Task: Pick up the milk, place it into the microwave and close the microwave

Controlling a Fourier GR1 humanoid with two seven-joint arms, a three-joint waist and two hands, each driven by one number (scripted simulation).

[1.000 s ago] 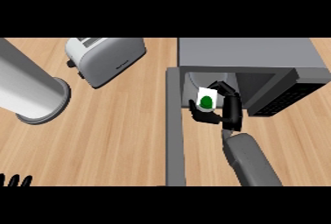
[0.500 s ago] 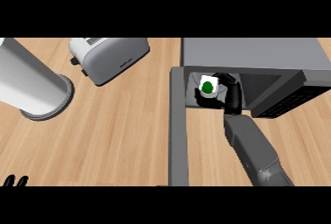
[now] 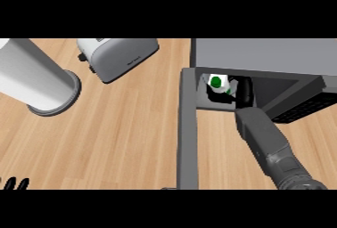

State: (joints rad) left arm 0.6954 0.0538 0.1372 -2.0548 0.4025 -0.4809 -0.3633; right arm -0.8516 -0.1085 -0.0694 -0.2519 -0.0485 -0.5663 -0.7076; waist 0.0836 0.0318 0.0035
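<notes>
My right hand [image 3: 242,92] curls round the milk [image 3: 217,84], just inside the microwave [image 3: 263,55] mouth. The carton sits at my fingers' left, apparently upright, long axis vertical, green mark toward me. My left hand [image 3: 14,183] rests open at the lower left, well apart. The door [image 3: 187,133] stands open between them.
</notes>
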